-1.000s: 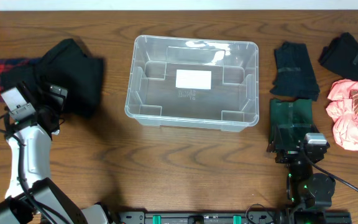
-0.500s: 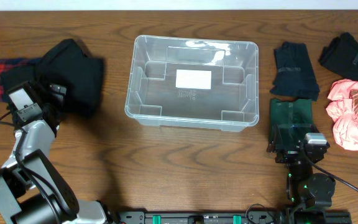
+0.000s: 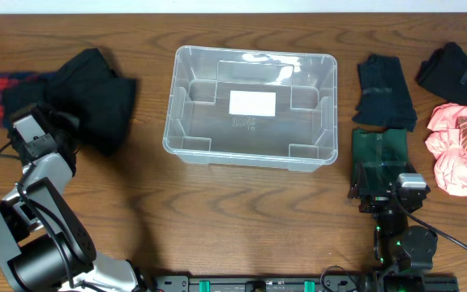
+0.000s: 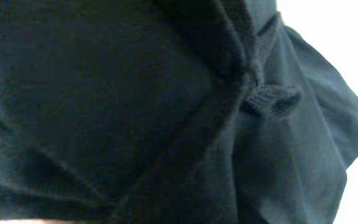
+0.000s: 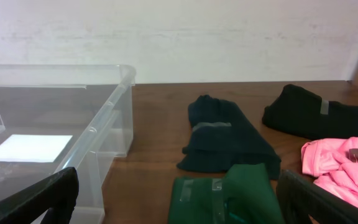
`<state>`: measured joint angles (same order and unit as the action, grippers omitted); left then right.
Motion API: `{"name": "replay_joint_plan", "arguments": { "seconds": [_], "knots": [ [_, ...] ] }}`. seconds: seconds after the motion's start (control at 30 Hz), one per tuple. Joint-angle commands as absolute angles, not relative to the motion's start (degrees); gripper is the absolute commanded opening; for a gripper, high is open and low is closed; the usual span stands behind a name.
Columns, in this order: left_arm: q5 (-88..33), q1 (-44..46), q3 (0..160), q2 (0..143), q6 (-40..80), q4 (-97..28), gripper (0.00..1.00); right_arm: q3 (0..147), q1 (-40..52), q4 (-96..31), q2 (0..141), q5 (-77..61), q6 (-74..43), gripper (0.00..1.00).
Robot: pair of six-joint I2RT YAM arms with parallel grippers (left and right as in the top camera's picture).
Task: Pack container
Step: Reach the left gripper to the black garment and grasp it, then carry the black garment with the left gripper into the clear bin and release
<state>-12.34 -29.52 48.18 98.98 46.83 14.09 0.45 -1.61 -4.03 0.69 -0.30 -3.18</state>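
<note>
Left wrist view: folded black cloth (image 4: 135, 112) fills frame, hiding left claw (image 3: 68, 124); grip cannot be told. Right claw (image 5: 179, 199) stands spread wide.

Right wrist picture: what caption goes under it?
Clear plastic tub beside green cloth, pink cloth and dark folded clothes on wooden table.

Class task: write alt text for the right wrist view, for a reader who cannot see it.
A clear container sits left on a wooden table; clothes lie right: teal bundle, black bundle, pink bundle, and a green bundle nearest the open right claw.
</note>
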Motion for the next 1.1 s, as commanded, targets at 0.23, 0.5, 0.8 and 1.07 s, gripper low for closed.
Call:
{"name": "replay_joint_plan", "arguments": {
  "seconds": [0.23, 0.5, 0.8, 1.07],
  "knots": [
    [-24.5, -29.3, 48.0, 91.3, 46.6, 15.1, 0.06, 0.3, -1.1, -4.3, 0.3, -0.6, -2.5, 0.99],
    [-24.7, -29.3, 48.0, 77.7, 45.5, 7.0, 0.06, 0.3, -1.1, -4.2, 0.3, -0.6, -2.5, 0.99],
    [-31.7, -25.0, 48.0, 67.9, 49.8, 1.8, 0.06, 0.3, -1.1, -4.2, 0.3, -0.6, -2.5, 0.99],
    [-31.5, -12.1, 48.0, 63.4, 54.8, 2.0, 0.06, 0.3, -1.1, -4.2, 0.3, -0.6, -2.5, 0.99]
  ]
}}
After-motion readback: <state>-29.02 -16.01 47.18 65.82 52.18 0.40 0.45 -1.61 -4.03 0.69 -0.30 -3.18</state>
